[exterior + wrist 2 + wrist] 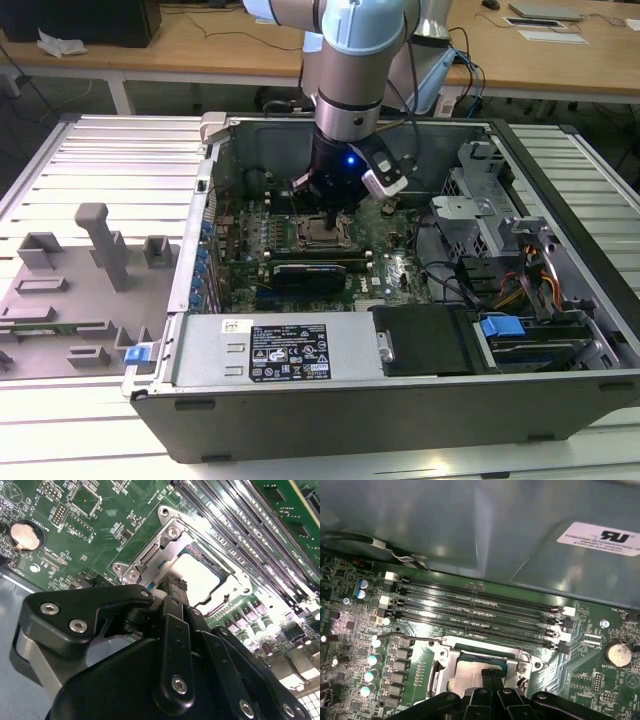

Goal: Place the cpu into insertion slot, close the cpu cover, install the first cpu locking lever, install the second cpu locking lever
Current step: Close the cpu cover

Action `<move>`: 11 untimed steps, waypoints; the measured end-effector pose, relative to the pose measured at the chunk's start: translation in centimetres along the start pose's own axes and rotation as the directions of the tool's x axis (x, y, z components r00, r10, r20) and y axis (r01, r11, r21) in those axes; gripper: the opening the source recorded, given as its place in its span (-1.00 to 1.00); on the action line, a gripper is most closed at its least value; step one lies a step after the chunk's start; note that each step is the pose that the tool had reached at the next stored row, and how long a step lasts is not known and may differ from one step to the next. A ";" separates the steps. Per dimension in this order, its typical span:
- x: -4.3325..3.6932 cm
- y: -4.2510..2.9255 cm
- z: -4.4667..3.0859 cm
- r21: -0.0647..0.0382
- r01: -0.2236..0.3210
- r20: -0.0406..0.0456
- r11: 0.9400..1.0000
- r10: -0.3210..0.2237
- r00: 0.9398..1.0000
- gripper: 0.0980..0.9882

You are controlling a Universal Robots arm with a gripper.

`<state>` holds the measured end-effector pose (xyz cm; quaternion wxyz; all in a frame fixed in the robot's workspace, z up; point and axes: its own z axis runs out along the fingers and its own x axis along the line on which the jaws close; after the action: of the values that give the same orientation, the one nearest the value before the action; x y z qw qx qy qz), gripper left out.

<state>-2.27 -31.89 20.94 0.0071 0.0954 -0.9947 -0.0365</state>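
The cpu is seated at the middle of the motherboard, rimmed by the cpu cover, and the pins beneath could be bent if the clenched, empty gripper is pressed down askew.

Silver cpu within cpu cover

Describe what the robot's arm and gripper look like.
The arm is a silver-grey cylinder with a pale blue joint cap, ending in a black wrist section with a small blue light and a white-and-grey module on its side. The gripper is black, built of jointed links with silver screw heads.
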 end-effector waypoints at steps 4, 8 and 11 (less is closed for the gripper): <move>-0.11 0.03 0.34 0.001 0.000 0.000 1.000 0.000 1.000 -0.98; -0.36 -0.04 0.57 0.002 0.000 -0.001 1.000 0.000 1.000 -0.98; -0.37 -0.04 0.59 0.003 0.000 -0.001 1.000 0.000 1.000 -0.98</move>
<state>-1.91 -31.82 20.34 0.0073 0.0953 -0.9948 -0.0350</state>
